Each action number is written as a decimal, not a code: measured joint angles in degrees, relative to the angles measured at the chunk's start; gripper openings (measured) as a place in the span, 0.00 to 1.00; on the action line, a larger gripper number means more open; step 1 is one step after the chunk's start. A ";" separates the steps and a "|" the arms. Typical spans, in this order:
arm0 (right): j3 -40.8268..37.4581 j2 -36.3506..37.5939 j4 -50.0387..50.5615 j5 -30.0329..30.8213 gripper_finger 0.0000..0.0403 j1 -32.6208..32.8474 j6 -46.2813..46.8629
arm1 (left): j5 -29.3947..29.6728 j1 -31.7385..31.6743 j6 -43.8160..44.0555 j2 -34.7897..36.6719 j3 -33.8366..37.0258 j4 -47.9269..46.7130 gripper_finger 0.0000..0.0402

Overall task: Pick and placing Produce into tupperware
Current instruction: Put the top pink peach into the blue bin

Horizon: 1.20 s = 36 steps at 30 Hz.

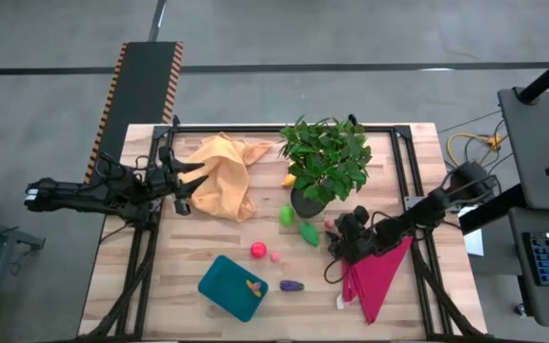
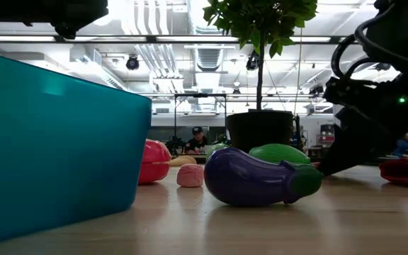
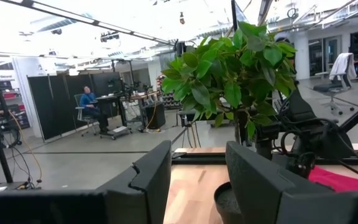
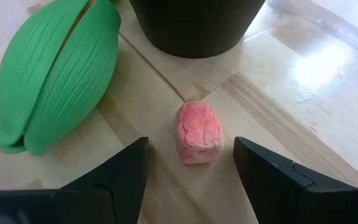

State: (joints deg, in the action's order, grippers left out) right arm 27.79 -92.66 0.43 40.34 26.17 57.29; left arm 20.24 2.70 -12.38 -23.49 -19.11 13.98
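On the wooden table [image 1: 208,238], the right gripper [image 4: 191,165] hovers half open and empty, straddling a pink piece [image 4: 198,132] at the pot's [image 4: 194,25] five o'clock; the leaf-shaped green piece [image 4: 51,74] close by risks being knocked, tupperware [image 1: 233,287] well apart, left gripper [image 3: 194,180] open and idle.

small yellow item [image 1: 252,284] in teal tub [image 1: 219,284]: too small to identify

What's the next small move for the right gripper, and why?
Probably a short descent, then close. The right gripper is open, and in its wrist view the small pink piece lies on the table between and just ahead of the fingers, apart from the green ribbed piece and the plant pot. The tupperware holds a yellow piece and a pinkish piece so far.
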 joint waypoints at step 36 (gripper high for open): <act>2.80 2.21 -1.52 -1.70 0.14 -0.07 -4.99 | -0.01 0.00 -0.02 0.00 0.00 -0.02 0.35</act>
State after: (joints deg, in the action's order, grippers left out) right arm 30.59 -90.45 -1.09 38.65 26.11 52.30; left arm 20.23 2.70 -12.40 -23.49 -19.11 13.96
